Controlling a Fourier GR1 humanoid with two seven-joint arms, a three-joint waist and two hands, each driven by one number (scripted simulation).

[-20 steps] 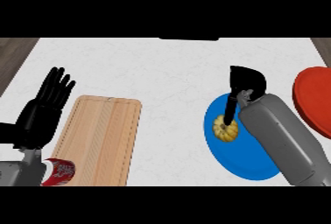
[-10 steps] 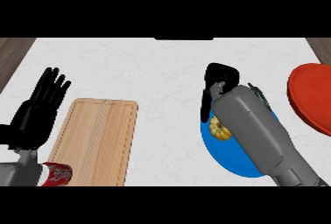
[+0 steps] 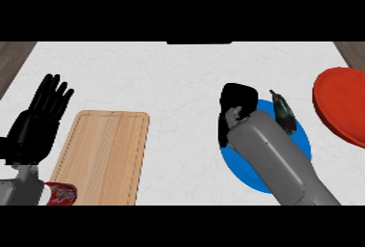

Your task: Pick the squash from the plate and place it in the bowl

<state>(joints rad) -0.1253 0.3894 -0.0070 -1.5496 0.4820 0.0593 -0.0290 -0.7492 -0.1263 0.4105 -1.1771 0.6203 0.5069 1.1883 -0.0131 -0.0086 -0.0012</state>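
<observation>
The right hand (image 3: 237, 108) hangs over the left part of the blue plate (image 3: 246, 173), its fingers curled downward; whether they pinch anything I cannot tell. The squash is hidden beneath the hand and forearm. A dark green vegetable (image 3: 285, 113) lies on the plate's far right rim. The red bowl (image 3: 342, 111) sits at the surface's right edge. A blind lift could come up without the squash, or nudge the vegetable. The left hand (image 3: 35, 128) rests spread near the left edge.

On your worktop (image 3: 171, 77) the cutting board (image 3: 105, 157) lies left, a can (image 3: 63, 194) at its near left corner. The plate (image 3: 303, 140) sits right of centre, the bowl (image 3: 342, 103) beyond at the right edge.
</observation>
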